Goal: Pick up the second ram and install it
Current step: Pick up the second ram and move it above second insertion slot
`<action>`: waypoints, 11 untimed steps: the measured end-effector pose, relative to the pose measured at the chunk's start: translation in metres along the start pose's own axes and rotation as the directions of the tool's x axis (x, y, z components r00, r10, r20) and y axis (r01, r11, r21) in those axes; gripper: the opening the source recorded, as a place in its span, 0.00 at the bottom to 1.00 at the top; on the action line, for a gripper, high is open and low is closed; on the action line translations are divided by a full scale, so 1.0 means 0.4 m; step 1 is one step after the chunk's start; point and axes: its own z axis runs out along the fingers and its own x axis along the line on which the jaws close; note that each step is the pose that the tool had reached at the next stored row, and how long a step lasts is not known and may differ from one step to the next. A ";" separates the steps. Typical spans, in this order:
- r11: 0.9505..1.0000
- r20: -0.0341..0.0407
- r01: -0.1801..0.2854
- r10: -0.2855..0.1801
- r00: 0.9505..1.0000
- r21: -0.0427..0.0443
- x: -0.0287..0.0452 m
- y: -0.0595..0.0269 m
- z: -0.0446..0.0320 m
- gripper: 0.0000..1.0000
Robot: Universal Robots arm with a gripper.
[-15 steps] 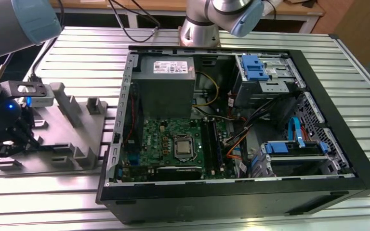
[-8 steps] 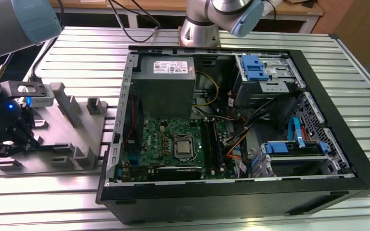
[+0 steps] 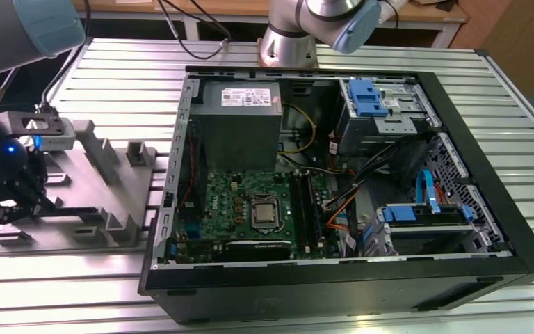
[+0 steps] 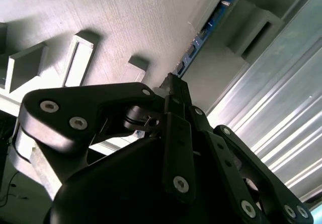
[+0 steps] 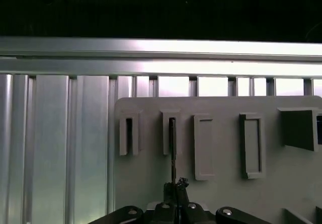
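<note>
- At the exterior view's left, the pincer hangs low over the grey tray, which lies on the ribbed metal surface.
- In the second wrist view the memory stick stands on edge in a narrow tray slot. The pincer looks pressed together on its near end, pinching it across the flat faces.
- We judge the stick light, stiff and thin but fragile. Its chips and contact edge would not take squeezing or scraping, so the flat faces near the upper edge are the safe hold.
- The slot walls sit close on both faces, and upright posts stand just beside it. We reckon the free room is straight out of the slot, with little to either side.
- At 3 o'clock from the tray, the open computer case shows its motherboard on the floor. Case walls, cables and drive cages ring it, so we judge the open room there to be from above.
</note>
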 end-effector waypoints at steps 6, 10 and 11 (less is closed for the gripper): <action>1.000 0.001 0.000 0.000 1.000 0.000 -0.001 0.001 -0.030 0.08; 1.000 0.001 0.001 -0.001 1.000 0.000 -0.002 0.001 -0.035 0.08; 1.000 0.001 0.001 -0.001 1.000 0.000 -0.002 0.001 -0.035 0.08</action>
